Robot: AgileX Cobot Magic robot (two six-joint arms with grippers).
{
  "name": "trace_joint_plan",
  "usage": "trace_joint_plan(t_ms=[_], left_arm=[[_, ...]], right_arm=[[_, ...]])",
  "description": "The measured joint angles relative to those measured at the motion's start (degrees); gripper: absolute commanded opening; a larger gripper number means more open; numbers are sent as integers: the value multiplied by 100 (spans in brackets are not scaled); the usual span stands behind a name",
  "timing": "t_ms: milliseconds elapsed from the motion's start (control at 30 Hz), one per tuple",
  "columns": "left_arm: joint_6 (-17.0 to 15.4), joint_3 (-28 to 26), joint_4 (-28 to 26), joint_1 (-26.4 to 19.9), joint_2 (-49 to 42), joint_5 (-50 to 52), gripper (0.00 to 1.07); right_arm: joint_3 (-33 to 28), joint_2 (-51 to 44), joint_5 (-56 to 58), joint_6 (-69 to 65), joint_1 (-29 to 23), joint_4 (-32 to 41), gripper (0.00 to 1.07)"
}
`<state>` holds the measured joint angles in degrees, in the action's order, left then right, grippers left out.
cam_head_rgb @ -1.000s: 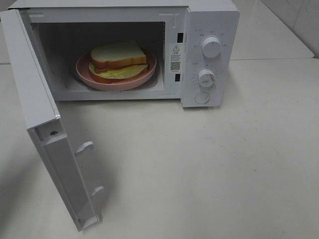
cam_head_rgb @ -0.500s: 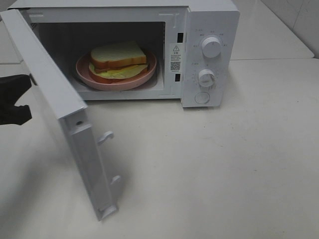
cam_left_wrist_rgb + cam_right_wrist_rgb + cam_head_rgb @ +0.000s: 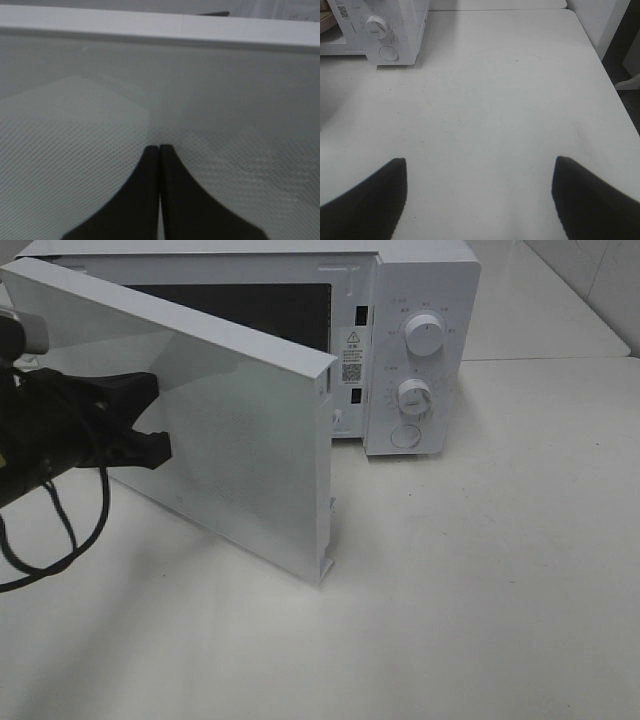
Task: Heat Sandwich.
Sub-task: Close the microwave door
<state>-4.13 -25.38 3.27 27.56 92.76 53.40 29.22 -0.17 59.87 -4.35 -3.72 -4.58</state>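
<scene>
The sandwich is hidden behind the white microwave door, which stands about half shut across the oven's opening. My left gripper is shut with nothing in it, its tips against the door's outer face. In the left wrist view the closed fingertips touch the door's dotted window panel. My right gripper is open and holds nothing. It hovers over the bare table, well to the right of the microwave.
The microwave stands at the back of the white table. Its control panel has two knobs and a round button. The left arm's cable hangs at the far left.
The door has swung from wide open to about half shut. My left arm came in from the left, against the door's outer face. The sandwich and its plate are now covered.
</scene>
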Motion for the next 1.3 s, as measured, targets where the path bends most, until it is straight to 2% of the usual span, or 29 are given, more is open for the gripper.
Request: trace_joint_plan(t_ms=[67, 233, 500, 533, 633, 700, 733, 867, 1300], left_arm=[[126, -212, -206, 258, 189, -17, 0], [229, -613, -636, 573, 476, -92, 0], [567, -1215, -1163, 917, 842, -241, 0], [716, -1421, -1364, 1026, 951, -372, 0], [894, -1599, -1587, 1129, 1060, -413, 0], [1226, -1879, -1948, 1301, 1209, -458, 0], [1226, -1879, -1948, 1301, 1209, -458, 0], [1633, -2401, -2378, 1467, 1484, -636, 0], [1965, -3375, -2807, 1541, 2011, -1146, 0]], right_arm=[[0, 0, 0, 0, 0, 0, 76], [0, 0, 0, 0, 0, 0, 76], [0, 0, 0, 0, 0, 0, 76], [0, 0, 0, 0, 0, 0, 76], [0, 0, 0, 0, 0, 0, 76], [0, 0, 0, 0, 0, 0, 76], [0, 0, 0, 0, 0, 0, 76], [0, 0, 0, 0, 0, 0, 76], [0, 0, 0, 0, 0, 0, 76]])
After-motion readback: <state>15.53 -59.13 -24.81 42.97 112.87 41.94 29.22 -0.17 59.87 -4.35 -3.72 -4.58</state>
